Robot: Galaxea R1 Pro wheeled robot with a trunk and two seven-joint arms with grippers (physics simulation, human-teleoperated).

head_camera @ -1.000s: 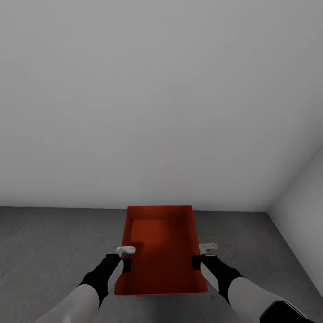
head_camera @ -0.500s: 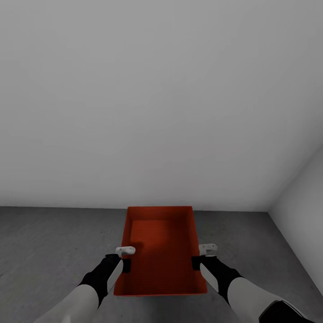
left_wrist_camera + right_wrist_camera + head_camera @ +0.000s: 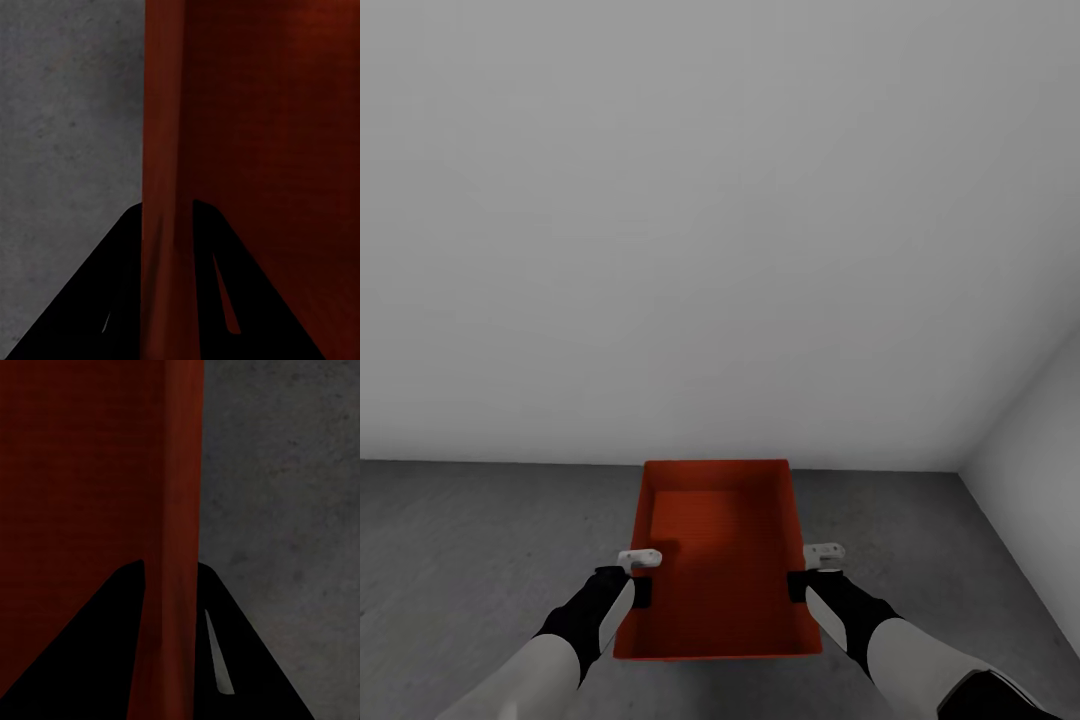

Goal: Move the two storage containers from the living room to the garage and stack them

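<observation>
One orange-red open-top storage container is held between my two arms in the head view, over the dark grey concrete floor of the garage. My left gripper is shut on the container's left wall, one finger on each side of it. On the opposite side, my right gripper is shut on the right wall in the same way. The container looks empty. Whether it rests on the floor or hangs just above it I cannot tell.
A plain grey-white wall rises right behind the container. A second wall meets it at the corner on the right. Open concrete floor stretches to the left and to the right of the container.
</observation>
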